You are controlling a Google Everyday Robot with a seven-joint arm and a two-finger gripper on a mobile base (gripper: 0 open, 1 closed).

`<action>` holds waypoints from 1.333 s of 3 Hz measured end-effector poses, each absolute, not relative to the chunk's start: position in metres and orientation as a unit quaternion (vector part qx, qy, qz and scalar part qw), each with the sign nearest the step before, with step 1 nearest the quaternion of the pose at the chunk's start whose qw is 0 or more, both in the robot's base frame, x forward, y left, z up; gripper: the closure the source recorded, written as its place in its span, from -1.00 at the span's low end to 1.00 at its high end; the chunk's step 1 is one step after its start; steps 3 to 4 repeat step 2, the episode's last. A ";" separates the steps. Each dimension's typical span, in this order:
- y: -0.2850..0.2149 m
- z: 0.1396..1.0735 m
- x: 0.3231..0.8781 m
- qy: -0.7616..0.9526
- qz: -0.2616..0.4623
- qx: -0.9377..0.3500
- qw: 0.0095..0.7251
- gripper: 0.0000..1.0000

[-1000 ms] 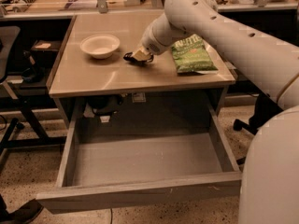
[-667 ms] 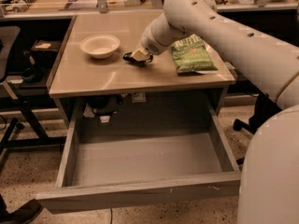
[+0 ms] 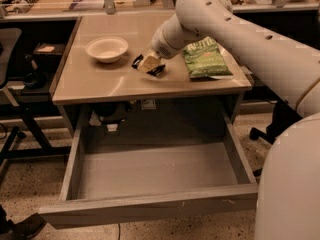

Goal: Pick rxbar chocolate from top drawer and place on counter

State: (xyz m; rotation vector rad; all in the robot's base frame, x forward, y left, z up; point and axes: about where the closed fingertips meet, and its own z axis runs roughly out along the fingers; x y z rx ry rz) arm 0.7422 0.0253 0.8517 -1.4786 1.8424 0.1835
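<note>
Nearest the camera, the top drawer [image 3: 150,204] is pulled fully out below the table. Its grey floor shows nothing lying in it, which fits a bar that has already been lifted out. The drawer is probably left open because the task asks only for the bar to be moved.

Above it, the counter [image 3: 95,84] carries everything else. The gripper [image 3: 149,64] is low over the middle of the counter, at or just above the surface, and the arm [image 3: 240,39] reaches it from the right. The rxbar chocolate [image 3: 159,70] shows as dark wrapper ends sticking out on either side of the gripper, right at the tabletop. The gripper has opened and let go of the bar. The low pose suggests a set-down, with the bar just landed.

That spot is a bare patch between a green chip bag [image 3: 204,60] just to its right and a white bowl [image 3: 106,49] near on its left. The patch was likely chosen so that neither gets bumped.

Farthest back, a cluttered bench [image 3: 60,6] with metal posts runs behind the counter.
</note>
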 end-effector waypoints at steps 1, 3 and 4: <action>0.025 0.852 0.742 0.720 0.072 -0.578 0.377 -1.00; 0.025 0.852 0.742 0.720 0.072 -0.578 0.377 -1.00; 0.025 0.852 0.742 0.720 0.072 -0.578 0.377 -1.00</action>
